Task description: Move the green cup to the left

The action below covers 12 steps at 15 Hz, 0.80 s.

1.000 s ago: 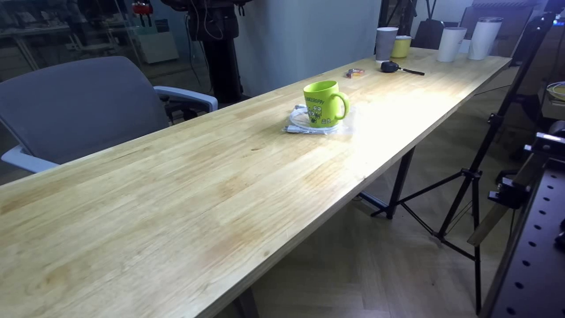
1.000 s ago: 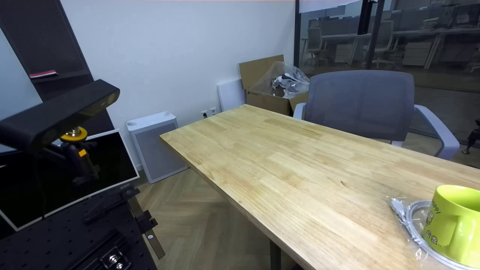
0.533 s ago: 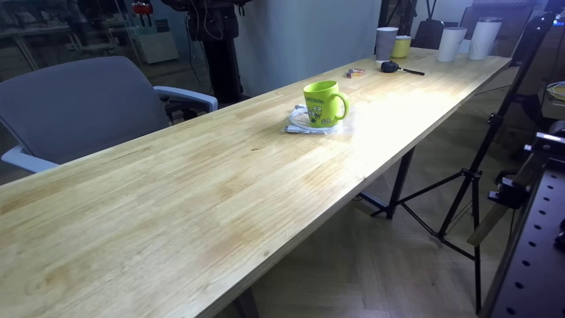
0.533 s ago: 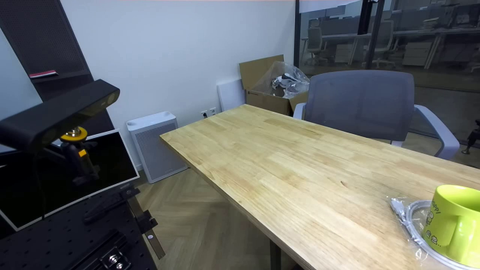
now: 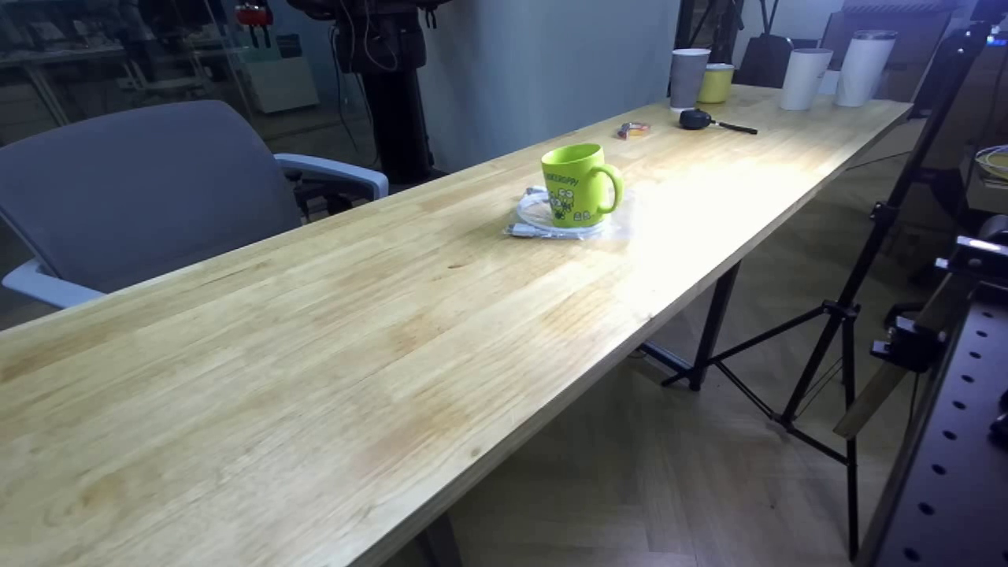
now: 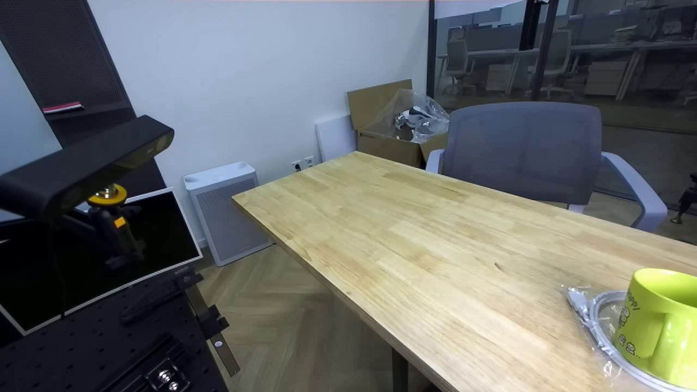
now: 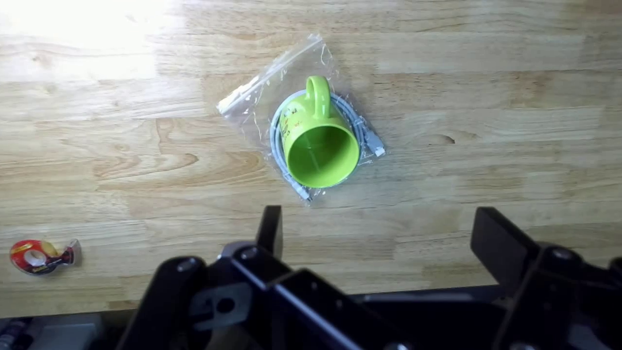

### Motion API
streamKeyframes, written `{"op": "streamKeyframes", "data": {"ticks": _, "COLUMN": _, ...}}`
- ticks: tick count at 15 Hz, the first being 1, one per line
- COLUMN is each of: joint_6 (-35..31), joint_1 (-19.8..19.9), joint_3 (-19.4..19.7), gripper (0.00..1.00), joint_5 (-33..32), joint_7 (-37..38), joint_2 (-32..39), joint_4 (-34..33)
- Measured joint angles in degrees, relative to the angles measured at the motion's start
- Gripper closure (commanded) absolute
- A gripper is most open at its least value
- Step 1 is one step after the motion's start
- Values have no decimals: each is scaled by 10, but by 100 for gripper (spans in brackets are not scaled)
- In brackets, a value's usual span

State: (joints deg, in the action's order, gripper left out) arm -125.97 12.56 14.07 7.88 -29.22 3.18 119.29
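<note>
In the wrist view, the green cup (image 7: 318, 141) sits upper centre on a bagged cable (image 7: 275, 133); the gripper (image 7: 380, 226), jaws spread wide lower in frame, holds nothing, so all 3 steps apparently remain: grasp, move left, release.

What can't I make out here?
Green cup: in an exterior view, right side cut off by the edge.
Coiled cable: in the wrist view, partly hidden by that cup.
Yellow cup: in an exterior view, partly behind the gray cup.
Gripper: in the wrist view, cut off at the bottom.
</note>
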Motion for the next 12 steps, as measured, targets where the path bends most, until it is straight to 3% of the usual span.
{"op": "streamKeyframes", "data": {"ticks": 7, "joint_6": -28, "joint_1": 1, "joint_3": -9, "gripper": 0, "joint_5": -23, "joint_7": 36, "joint_2": 78, "joint_4": -21}}
{"op": "streamKeyframes", "data": {"ticks": 12, "joint_6": -28, "joint_1": 0, "joint_3": -20, "gripper": 0, "joint_5": -59, "joint_7": 114, "joint_2": 156, "joint_4": -94}}
